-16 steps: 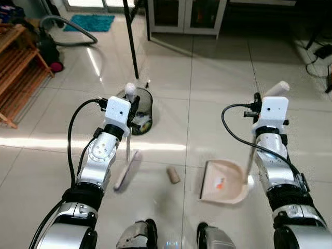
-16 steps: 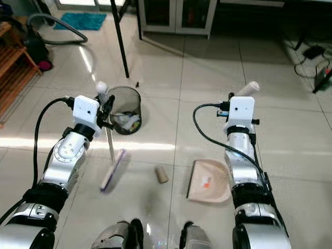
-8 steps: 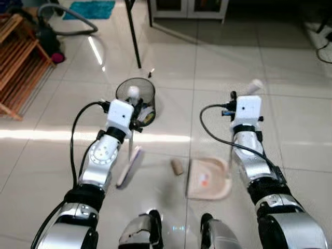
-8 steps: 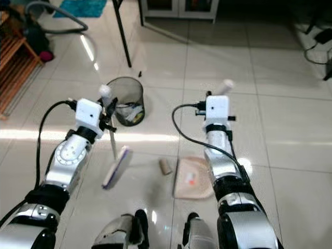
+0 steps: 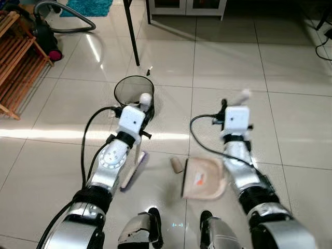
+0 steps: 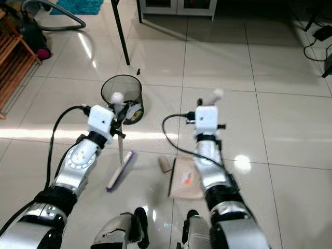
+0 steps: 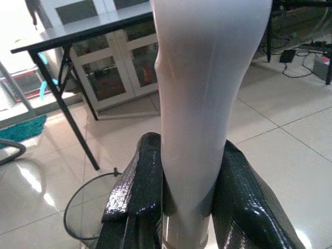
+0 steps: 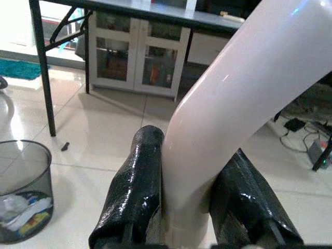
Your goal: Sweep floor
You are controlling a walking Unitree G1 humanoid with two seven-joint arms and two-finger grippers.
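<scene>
My left gripper (image 7: 181, 207) is shut on the white handle (image 7: 202, 88) of a small broom; its purple-bristled head (image 5: 135, 171) rests on the tiles left of my feet. Shut on the dustpan's pale handle (image 8: 233, 98) is my right gripper (image 8: 181, 207), and the beige dustpan (image 5: 204, 179) lies on the floor with its mouth facing left. A short cardboard tube (image 5: 176, 165) lies on the floor right at the pan's mouth, between it and the broom head.
A black mesh wastebasket (image 5: 134, 92) with rubbish stands just beyond the broom. A black table leg (image 5: 132, 32) rises behind it. A wooden rack (image 5: 18, 57) and a vacuum cleaner (image 5: 46, 41) are at the far left. Cables (image 5: 324, 21) lie at the far right.
The dustpan has slid left until its mouth meets the cardboard tube. The broom head has moved right, closer to the tube. The camera has shifted too.
</scene>
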